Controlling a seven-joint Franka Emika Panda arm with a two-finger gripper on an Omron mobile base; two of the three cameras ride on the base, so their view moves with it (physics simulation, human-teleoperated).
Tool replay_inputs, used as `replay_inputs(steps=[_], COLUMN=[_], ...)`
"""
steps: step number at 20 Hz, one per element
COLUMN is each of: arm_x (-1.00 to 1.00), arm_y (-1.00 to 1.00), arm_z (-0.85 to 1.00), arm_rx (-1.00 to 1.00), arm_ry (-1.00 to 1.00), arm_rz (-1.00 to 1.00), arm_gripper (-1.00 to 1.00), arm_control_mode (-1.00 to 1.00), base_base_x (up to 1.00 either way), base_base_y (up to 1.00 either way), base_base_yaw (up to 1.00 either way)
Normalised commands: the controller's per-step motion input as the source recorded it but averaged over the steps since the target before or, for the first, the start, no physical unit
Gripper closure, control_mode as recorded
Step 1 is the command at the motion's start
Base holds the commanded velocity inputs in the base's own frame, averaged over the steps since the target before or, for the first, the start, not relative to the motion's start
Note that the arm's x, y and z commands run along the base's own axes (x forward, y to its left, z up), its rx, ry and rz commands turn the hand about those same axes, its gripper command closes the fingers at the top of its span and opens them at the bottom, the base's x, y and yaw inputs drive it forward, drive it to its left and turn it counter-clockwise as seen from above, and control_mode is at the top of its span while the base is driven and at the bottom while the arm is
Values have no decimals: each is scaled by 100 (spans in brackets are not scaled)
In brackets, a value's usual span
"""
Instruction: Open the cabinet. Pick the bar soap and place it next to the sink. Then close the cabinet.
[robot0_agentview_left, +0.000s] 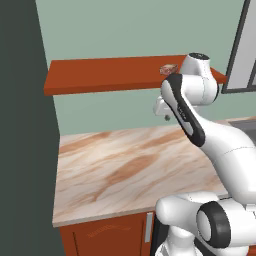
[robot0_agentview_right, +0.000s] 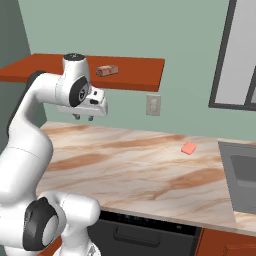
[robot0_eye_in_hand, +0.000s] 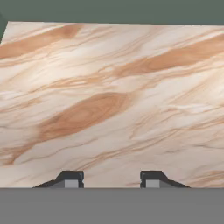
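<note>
Lying flat on the shelf (robot0_agentview_right: 125, 165), the bar soap (robot0_agentview_right: 188, 148) looks light, stiff, slick; the empty pincer (robot0_eye_in_hand: 111, 179), spread wide, should take its edges.

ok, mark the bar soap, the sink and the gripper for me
bar soap (robot0_agentview_right: 188, 148): right base view, middle of its top face, on the shelf.
sink (robot0_agentview_right: 241, 172): right base view, grey basin wall near its left rim.
gripper (robot0_eye_in_hand: 111, 178): hand view, midway between the two dark fingertips, open.
</note>
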Motion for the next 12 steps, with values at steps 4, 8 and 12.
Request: replay_inputs(steps=[4,8,12], arm_x=[-10,3,0], arm_y=[-5,11,0], arm_z=[-3,21,63], arm_rx=[0,-16,-8], arm_ry=[0,-10,-29], arm_rz=[-3,-24,-37], arm_gripper=[-100,-100,-100], arm_control_mode=[-100,-100,-100], base_base_x=[0,0,0], base_base_y=[0,0,0], base_base_yaw=[0,0,0])
